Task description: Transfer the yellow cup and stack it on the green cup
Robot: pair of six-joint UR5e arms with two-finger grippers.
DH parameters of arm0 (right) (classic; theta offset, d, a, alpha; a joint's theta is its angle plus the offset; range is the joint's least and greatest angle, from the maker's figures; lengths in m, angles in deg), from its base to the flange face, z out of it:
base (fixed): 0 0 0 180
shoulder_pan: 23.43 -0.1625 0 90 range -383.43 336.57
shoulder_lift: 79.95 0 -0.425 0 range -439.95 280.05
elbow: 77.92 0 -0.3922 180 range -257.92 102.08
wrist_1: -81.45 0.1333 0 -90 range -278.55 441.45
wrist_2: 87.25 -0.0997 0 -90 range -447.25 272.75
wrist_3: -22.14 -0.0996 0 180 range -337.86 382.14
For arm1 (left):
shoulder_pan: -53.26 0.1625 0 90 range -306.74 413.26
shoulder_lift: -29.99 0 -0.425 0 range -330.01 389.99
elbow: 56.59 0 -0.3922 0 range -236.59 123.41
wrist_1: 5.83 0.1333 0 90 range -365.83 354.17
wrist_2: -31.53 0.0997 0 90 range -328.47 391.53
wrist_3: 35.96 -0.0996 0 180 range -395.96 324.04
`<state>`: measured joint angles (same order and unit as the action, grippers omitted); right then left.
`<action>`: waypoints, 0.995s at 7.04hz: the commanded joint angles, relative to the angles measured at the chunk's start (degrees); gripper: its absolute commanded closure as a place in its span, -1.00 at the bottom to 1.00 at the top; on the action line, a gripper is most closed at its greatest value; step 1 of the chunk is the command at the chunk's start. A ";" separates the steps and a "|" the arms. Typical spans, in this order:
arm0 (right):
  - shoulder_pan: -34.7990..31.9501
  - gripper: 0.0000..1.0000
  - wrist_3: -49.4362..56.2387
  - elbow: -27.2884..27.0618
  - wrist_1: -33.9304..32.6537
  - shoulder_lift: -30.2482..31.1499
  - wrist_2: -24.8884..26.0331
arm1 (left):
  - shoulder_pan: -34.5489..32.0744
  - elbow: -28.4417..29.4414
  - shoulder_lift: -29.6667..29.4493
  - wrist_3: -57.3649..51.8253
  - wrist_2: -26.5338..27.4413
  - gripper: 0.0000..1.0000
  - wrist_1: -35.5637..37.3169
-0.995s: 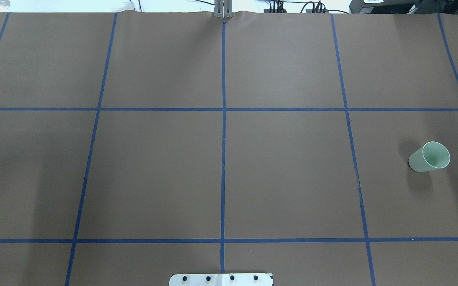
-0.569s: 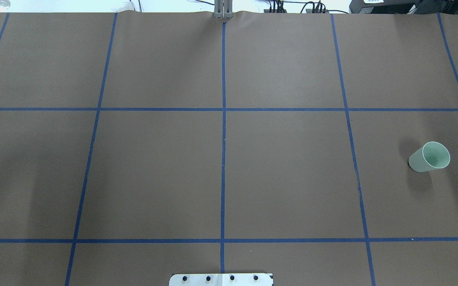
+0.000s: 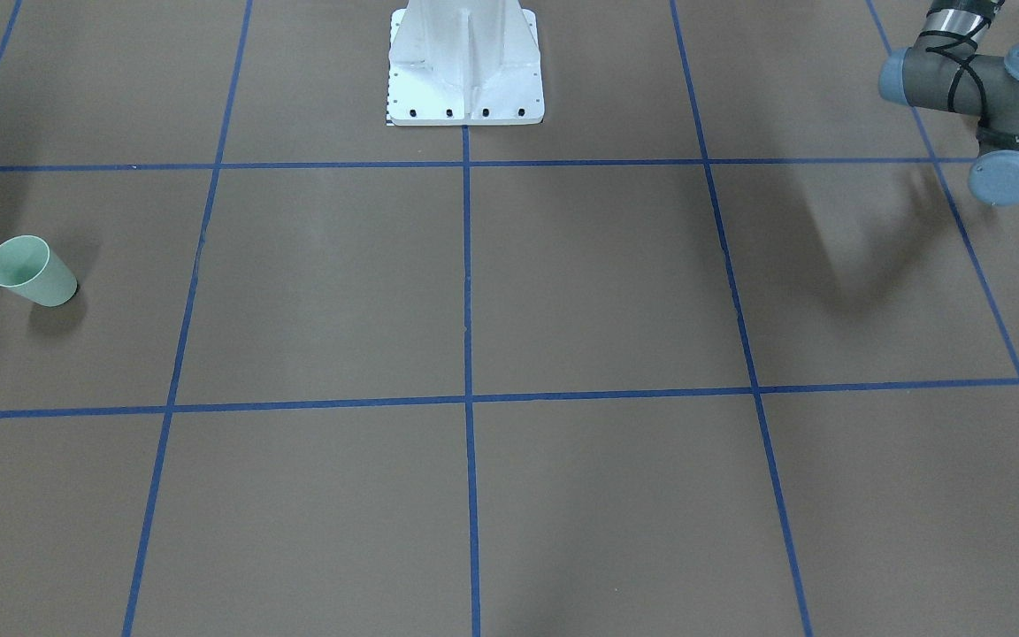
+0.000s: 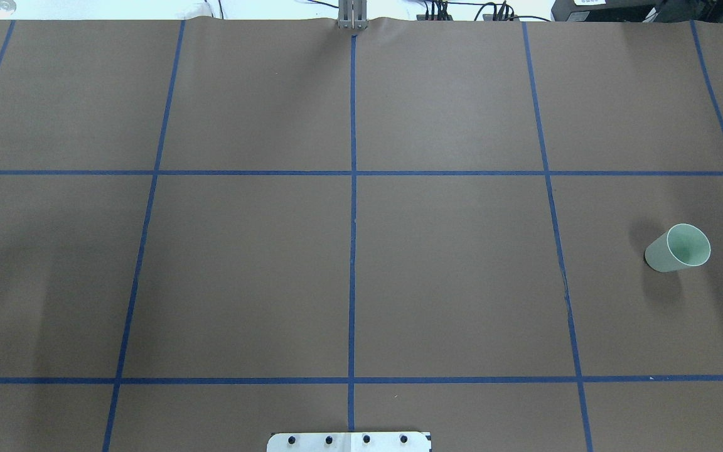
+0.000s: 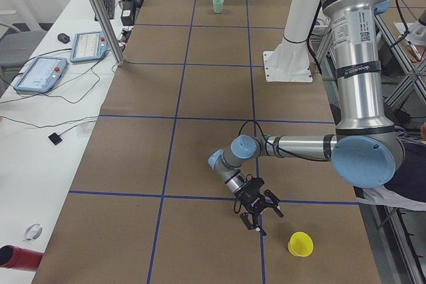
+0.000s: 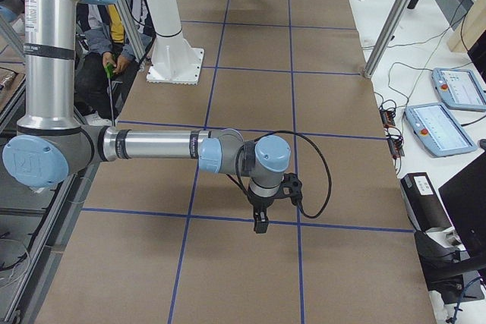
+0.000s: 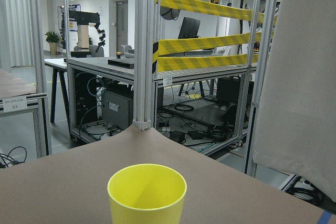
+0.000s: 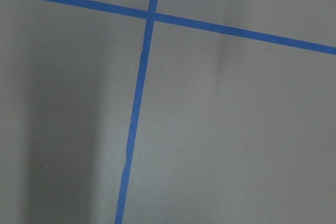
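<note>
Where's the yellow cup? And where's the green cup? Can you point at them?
yellow cup (image 7: 147, 190): left wrist view, in the middle of its open mouth.
green cup (image 4: 658, 257): overhead view, on its outer side wall, below the rim.

Brown taped table (image 4: 242, 270), aluminium frames (image 7: 143, 51), white desk (image 5: 33, 134)

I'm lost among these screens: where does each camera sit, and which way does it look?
Front-facing: across the table, facing robot base; left arm, green cup show.
Overhead: behind robot, looking ahead and down; only base's edge.
Exterior left: table's left end; left arm, left gripper near yellow cup.
Exterior right: opposite end; right arm, right gripper.
Left wrist: level toward yellow cup; no body.
Right wrist: down at blue tape; no body.
Shared: green cup, in the first two.
</note>
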<state>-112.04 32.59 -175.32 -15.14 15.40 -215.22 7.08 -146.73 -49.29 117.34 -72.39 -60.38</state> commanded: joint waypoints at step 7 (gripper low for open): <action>0.55 -0.99 0.00 0.10 1.66 0.01 0.00 | 4.52 9.89 0.43 -2.48 -11.55 -1.00 -6.09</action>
<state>-111.53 32.63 -175.34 -14.08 15.38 -215.22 10.64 -137.24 -49.03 115.46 -81.37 -66.61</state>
